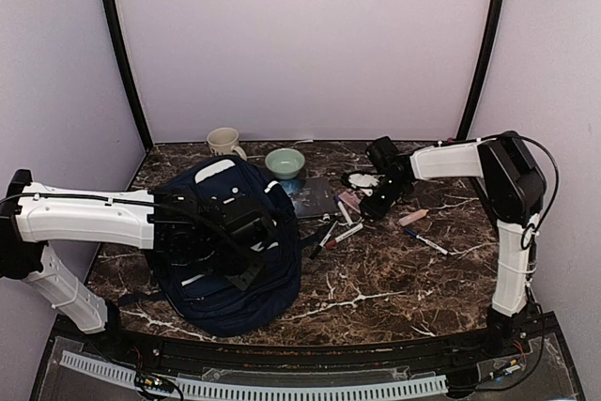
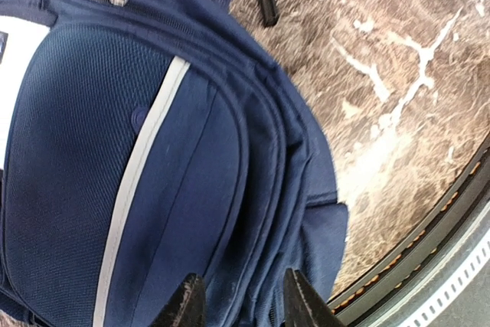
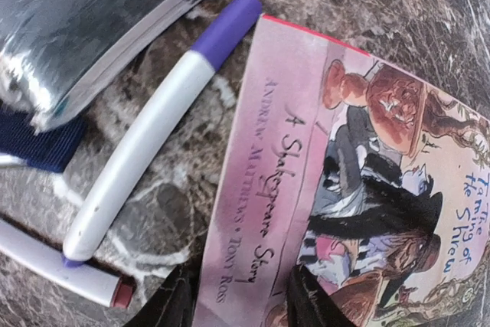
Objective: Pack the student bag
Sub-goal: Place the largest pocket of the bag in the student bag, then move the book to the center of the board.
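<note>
The student bag (image 1: 235, 298) lies flat under our left gripper (image 2: 241, 287), jaws half parted; the pink book (image 3: 344, 151) sits right of it — under our right gripper (image 3: 241, 292), jaws apart, seemingly not yet gripping.

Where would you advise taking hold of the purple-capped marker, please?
Probably mid-barrel, from straight above, jaws across its width. The purple-capped marker lies flat on the table, with bare marble either side there; its cap nears the dark book and its other end meets another pen.

Soft even light; faint shadows; wrist close-ups blurred, seemingly at edges.
</note>
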